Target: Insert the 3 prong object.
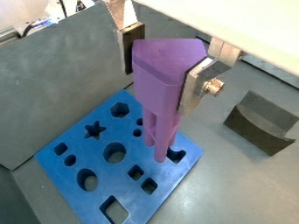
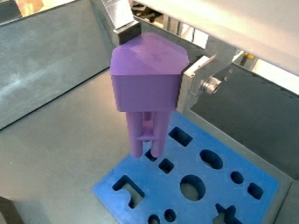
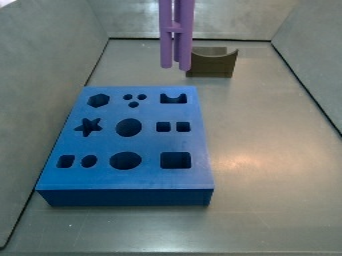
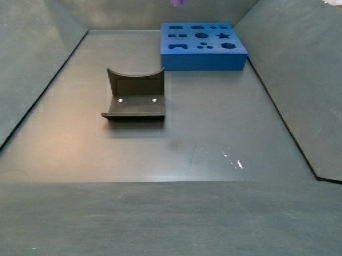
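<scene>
My gripper (image 1: 176, 66): one finger on each side of the 3 prong object (image 1: 162, 87). In a side view the picture's top edge cuts off the piece (image 3: 178, 30), gripper unseen. Prong tips' depth over the blue block (image 2: 198, 188): cannot tell.

Both wrist views look steeply down from close above, past the gripper (image 1: 172, 66) and its purple piece (image 1: 160, 96) onto the blue block (image 1: 82, 171), while both side views sit farther back, facing that block (image 3: 127, 190) from opposite ends.
</scene>
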Controlling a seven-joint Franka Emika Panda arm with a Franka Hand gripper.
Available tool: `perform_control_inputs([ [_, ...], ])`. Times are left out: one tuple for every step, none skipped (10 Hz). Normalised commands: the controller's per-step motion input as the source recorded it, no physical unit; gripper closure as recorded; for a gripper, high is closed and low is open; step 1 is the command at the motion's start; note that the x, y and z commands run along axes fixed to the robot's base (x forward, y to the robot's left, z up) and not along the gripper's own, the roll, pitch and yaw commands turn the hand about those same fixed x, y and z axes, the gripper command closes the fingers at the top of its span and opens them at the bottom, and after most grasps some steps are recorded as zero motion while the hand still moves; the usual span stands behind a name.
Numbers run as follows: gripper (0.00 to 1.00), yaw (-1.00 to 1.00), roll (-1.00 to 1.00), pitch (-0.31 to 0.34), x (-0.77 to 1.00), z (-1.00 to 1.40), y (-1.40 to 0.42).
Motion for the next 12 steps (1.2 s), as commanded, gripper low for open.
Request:
perform_control_inputs([
  [1.00, 0.00, -0.03, 0.009, 0.00, -0.06, 0.00],
  [1.00, 0.00, -0.01, 0.000, 0.00, 0.00, 0.00],
  [1.00, 0.00, -0.03, -0.010, -0.13, 0.00, 0.12],
  [1.00, -0.28, 0.01, -0.087, -0.65, -0.09, 0.05],
  [1.00, -0.75, 0.00, -0.051, -0.54, -0.36, 0.14],
  [1.00, -0.88, 0.00, -0.034, -0.39, -0.42, 0.07],
  [1.00, -0.89, 0.00, -0.034, -0.38, -0.43, 0.07],
  [1.00, -0.90, 0.00, -0.099, -0.27, -0.30, 0.07],
  [1.00, -0.93, -0.01, -0.196, -0.04, -0.27, 0.02],
  [1.00, -0.85, -0.06, -0.349, 0.00, -0.21, 0.04],
  [1.00, -0.86, 0.02, -0.251, 0.00, -0.20, 0.01],
  [1.00, -0.93, 0.09, -0.140, 0.00, -0.37, 0.00],
])
